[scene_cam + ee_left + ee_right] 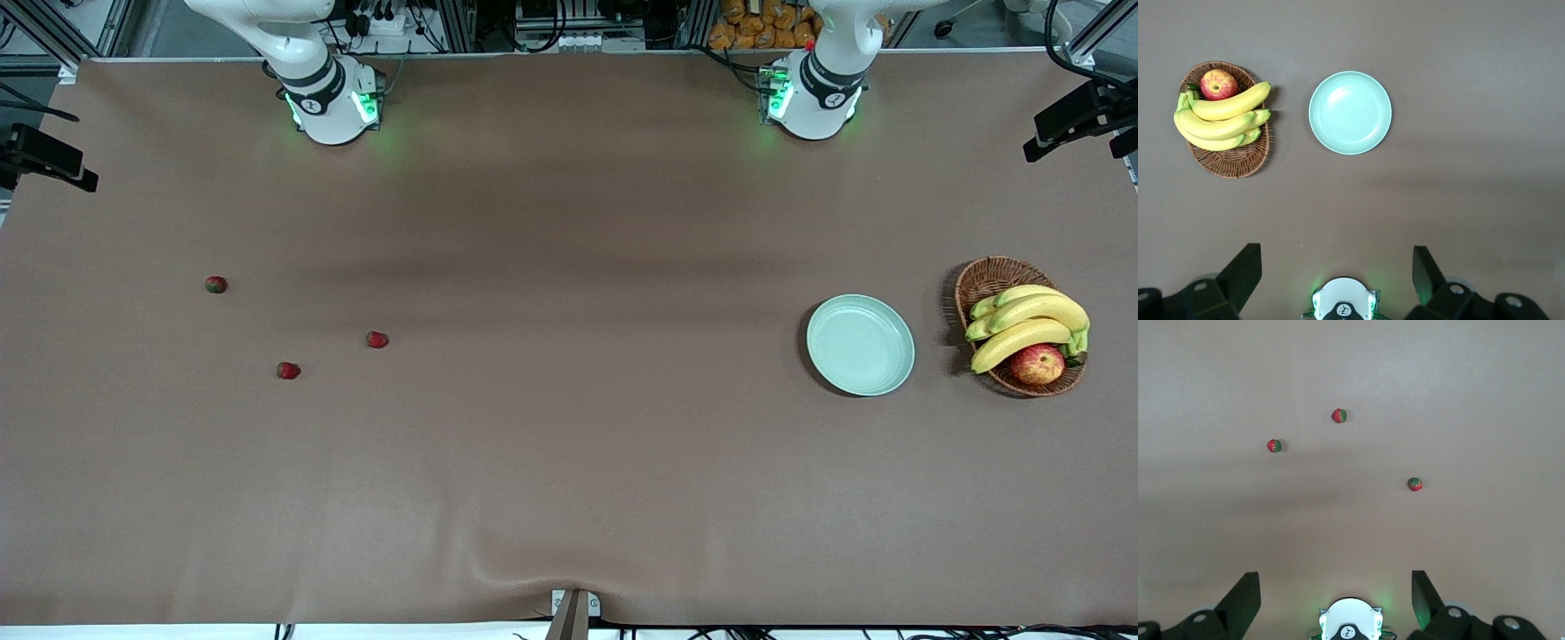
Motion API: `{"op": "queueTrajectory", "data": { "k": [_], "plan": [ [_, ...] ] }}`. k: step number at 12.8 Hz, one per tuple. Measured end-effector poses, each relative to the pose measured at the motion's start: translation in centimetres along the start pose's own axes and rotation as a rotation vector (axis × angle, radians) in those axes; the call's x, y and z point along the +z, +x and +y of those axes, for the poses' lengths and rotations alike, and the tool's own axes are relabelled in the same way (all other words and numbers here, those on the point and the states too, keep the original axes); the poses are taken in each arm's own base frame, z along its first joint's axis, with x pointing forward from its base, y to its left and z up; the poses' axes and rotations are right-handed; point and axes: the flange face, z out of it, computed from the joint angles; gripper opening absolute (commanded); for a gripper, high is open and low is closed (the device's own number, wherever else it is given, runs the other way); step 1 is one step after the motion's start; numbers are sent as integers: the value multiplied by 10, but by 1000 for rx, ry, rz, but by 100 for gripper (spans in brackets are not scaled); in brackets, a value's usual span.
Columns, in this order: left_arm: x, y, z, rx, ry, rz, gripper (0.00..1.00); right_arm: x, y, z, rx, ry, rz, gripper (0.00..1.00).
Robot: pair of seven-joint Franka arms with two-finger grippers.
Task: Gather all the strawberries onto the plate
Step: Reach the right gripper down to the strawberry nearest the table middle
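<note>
Three strawberries (377, 340) are lying toward the right arm's end — well apart from the plate (860, 345). Both grippers — left gripper (1337, 267), right gripper (1335, 585) — are hovering high, jaws apart.

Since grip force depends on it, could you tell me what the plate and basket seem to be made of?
The plate: probably plastic or glazed ceramic, given its uniform mint colour and smooth rim. The basket: brown woven wicker; its strand weave is visible.

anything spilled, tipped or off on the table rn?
Nothing stands out. Three strawberries lie loose toward the right arm's end; the plate sits bare and flat beside the fruit basket. Both claws hang high, open.
</note>
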Motion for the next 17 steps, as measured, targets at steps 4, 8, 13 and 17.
{"op": "queueTrajectory", "data": {
  "k": [4, 8, 13, 17],
  "plan": [
    [0, 0, 1, 3, 0, 0, 100, 0, 0, 0, 0, 0, 0, 100],
    [14, 14, 11, 22, 2, 10, 100, 0, 0, 0, 0, 0, -1, 100],
    [41, 25, 19, 34, 6, 39, 100, 30, 24, 0, -1, 1, -63, 100],
    [47, 19, 22, 37, 8, 51, 100, 83, 63, -18, -32, -3, -128, 100]
  ]
}}
